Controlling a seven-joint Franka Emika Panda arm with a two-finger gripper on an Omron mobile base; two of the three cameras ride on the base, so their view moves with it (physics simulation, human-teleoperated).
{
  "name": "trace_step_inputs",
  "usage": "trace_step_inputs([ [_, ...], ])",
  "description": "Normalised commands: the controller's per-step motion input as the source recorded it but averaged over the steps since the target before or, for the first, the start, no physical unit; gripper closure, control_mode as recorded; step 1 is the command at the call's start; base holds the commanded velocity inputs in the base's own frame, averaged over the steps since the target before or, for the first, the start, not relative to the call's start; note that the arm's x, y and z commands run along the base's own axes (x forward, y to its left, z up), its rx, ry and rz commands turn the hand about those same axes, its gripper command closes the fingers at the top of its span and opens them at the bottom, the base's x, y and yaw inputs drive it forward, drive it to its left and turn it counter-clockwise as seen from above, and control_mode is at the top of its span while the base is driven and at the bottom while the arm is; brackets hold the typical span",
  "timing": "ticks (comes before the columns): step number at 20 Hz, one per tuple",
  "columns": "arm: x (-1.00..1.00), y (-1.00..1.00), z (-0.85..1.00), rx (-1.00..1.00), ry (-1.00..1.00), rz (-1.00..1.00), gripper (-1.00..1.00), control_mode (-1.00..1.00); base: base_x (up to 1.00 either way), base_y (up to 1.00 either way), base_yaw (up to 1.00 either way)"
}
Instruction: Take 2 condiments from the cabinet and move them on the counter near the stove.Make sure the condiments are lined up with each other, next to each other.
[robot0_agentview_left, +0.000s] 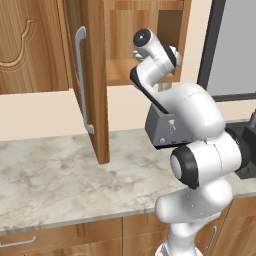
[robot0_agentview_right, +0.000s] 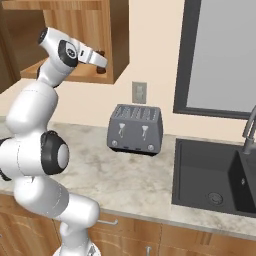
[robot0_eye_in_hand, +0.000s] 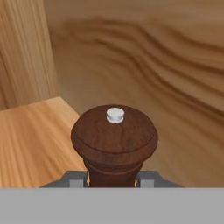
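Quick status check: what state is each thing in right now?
Cabinet door: open.
Dark shaker: upright on the cabinet shelf, between the fingers.
Gripper: inside the cabinet, fingers at the shaker's sides; firm grip unclear.
Toaster: on the counter, slots empty.
Sink: empty.

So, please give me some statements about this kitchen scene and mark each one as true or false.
1. The cabinet door stands open. True.
2. The gripper has a dark reddish-brown shaker between its fingers. True.
3. The shaker lies on its side on the counter. False: it stands upright on the cabinet shelf, seen in the hand view.
4. A grey toaster sits on the counter below a wall socket. True.
5. The sink is white. False: it is black.
6. The arm reaches down to the toaster. False: it reaches up into the cabinet.
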Motion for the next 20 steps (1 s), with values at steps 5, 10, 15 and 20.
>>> trace_step_inputs([
  [5, -0.59, 0.00, 0.00, 0.00, -0.05, 0.06, 1.00, -1.00, 0.00, 0.00, 0.00],
  [10, -0.93, 0.01, 0.06, -0.01, -0.05, 0.18, 1.00, -1.00, 0.00, 0.00, 0.00],
  [15, -1.00, 0.00, 0.10, -0.11, 0.00, 0.32, 1.00, -1.00, 0.00, 0.00, 0.00],
  [20, -1.00, -0.02, -0.01, -0.21, 0.00, 0.56, 1.00, -1.00, 0.00, 0.00, 0.00],
])
